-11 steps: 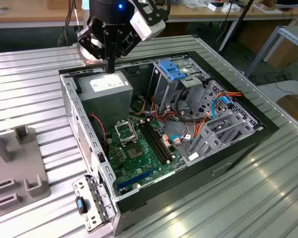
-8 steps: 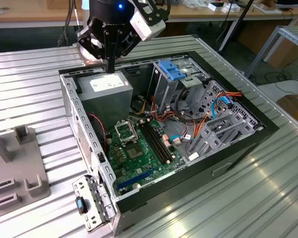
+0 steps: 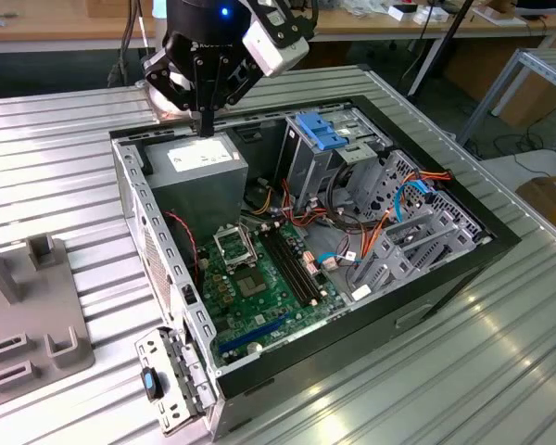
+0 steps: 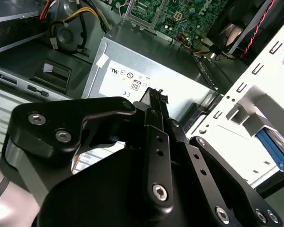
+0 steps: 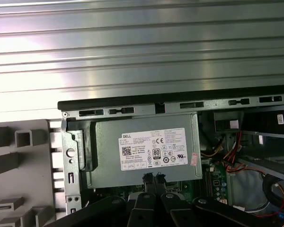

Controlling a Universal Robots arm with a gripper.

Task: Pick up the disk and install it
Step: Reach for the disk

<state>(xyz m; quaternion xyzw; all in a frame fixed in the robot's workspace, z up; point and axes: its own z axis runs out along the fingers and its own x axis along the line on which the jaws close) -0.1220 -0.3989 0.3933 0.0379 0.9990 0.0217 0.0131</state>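
Over a ribbed metal table (image 3: 500, 371), an open computer case (image 3: 426, 301) lies on its side, motherboard up, as I run the arm from afar. A grey moulded fixture (image 3: 37, 324) sits beside it, on the exterior view's left. The claw (image 3: 205, 125) hangs just above the power supply (image 3: 199, 162) in the case's far corner. Its fingers (image 4: 155, 127) are pressed together with nothing between them. An upright grey cage (image 3: 306, 171) topped by a blue latch (image 3: 320, 130) stands to the exterior view's right of the claw; that is not my target. The disk I can place only by judgement. In the second wrist view a blue strip (image 4: 276, 153) edging grey metal shows just past the case's pale slotted wall, and it looks like a carrier rail. I expect the disk to be stiff, dense for its size, slick on its metal faces and unforgiving of knocks. I judge the plastic rails along its long edges the safest hold, not the flat faces or the connector end.
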